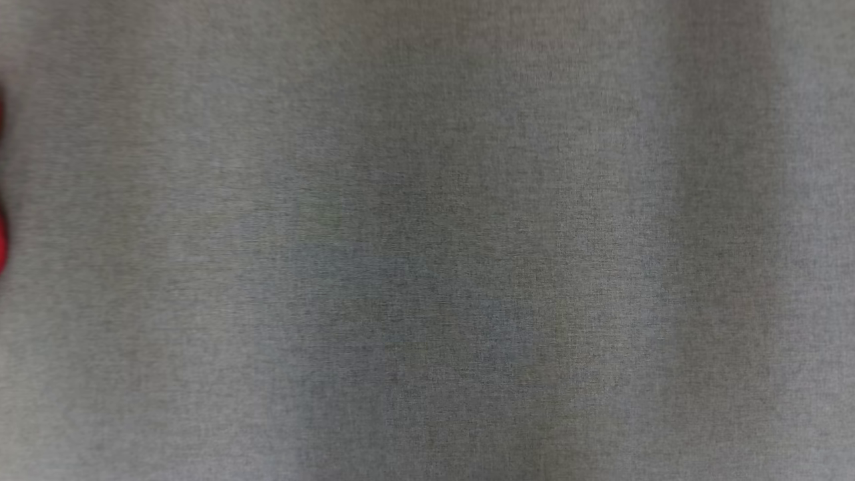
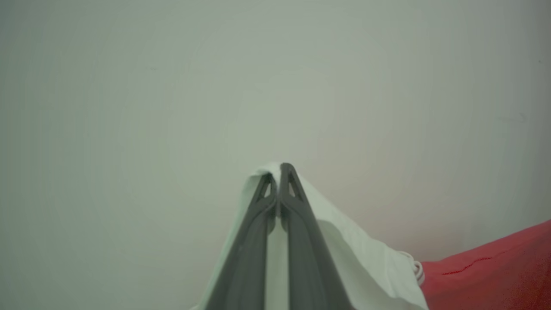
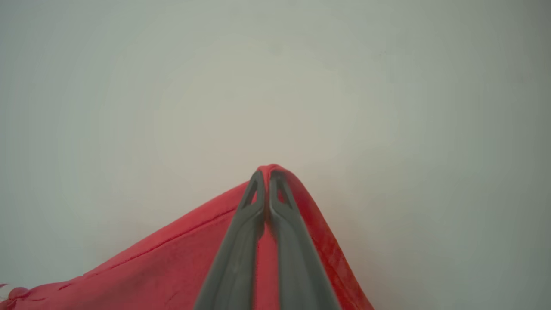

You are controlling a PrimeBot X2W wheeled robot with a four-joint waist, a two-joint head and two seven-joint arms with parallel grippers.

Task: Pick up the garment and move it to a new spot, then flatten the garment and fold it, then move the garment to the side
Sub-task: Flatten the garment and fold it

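Across the head view a grey woven surface [image 1: 427, 240] is seen, with a red sliver of the garment [image 1: 3, 244] at 9 o'clock. At the left gripper [image 2: 279, 172] the jaws are clamped on its white part [image 2: 357, 254], which is draped toward 4 o'clock. At the right gripper [image 3: 267, 174] the jaws are clamped on its red part [image 3: 172, 258], draped toward 8 o'clock. Its long axis cannot be told.

My head camera faces down, close on grey surface [image 1: 427, 240]. Wrist cameras look along left gripper [image 2: 279, 172], right gripper [image 3: 267, 174]; both catch garment [image 3: 129, 275].
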